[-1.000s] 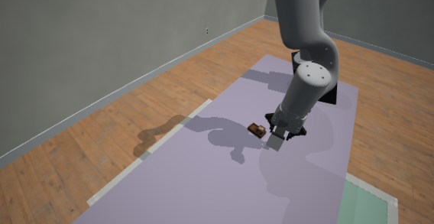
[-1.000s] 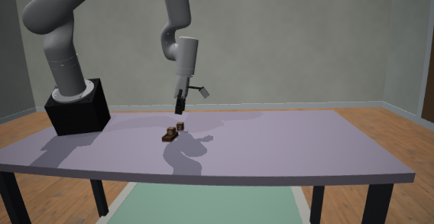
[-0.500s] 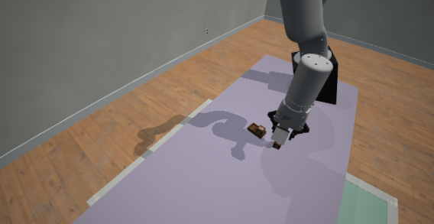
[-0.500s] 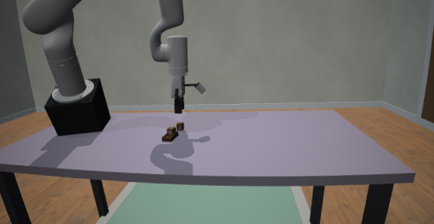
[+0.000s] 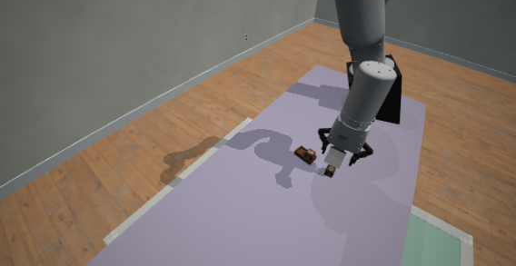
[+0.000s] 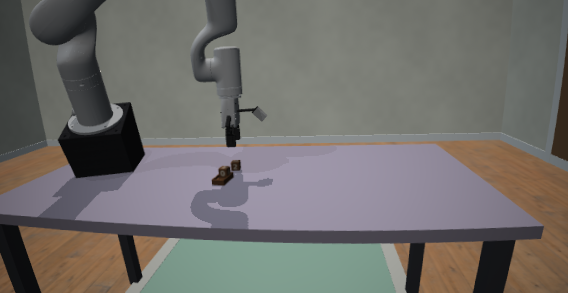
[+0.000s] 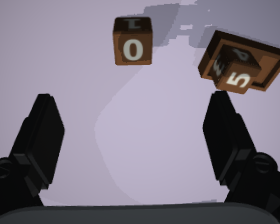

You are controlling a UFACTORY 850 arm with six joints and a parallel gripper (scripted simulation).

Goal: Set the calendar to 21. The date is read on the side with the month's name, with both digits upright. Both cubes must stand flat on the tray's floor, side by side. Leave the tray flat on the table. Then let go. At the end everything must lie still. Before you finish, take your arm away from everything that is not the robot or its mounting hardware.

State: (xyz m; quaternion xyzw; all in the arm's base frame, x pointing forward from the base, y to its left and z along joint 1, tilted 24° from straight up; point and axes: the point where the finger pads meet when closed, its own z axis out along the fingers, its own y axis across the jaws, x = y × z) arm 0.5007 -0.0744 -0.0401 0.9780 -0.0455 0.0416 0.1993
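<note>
My gripper (image 5: 337, 157) (image 6: 231, 145) (image 7: 133, 110) is open and empty, well above the table. A loose brown cube (image 5: 330, 171) (image 6: 235, 165) (image 7: 133, 49) stands on the table beside the tray; the wrist view shows a 0 and a darker face like a 1, and the exterior view shows a 2. The brown wooden tray (image 5: 300, 155) (image 6: 218, 181) (image 7: 206, 57) lies on the table. A second cube (image 5: 311, 152) (image 6: 224, 172) (image 7: 238, 80) is in one end of it, showing a 5 with a 3 and probably a 4. Its seating and the month's name cannot be read.
The lilac table (image 5: 254, 211) (image 6: 375, 193) carries the tray and cubes. The black robot base (image 5: 391, 98) (image 6: 102, 150) stands at one end. The arm's shadow falls across the table near the tray. The wrist camera (image 5: 335, 157) (image 6: 259, 113) sticks out beside the gripper.
</note>
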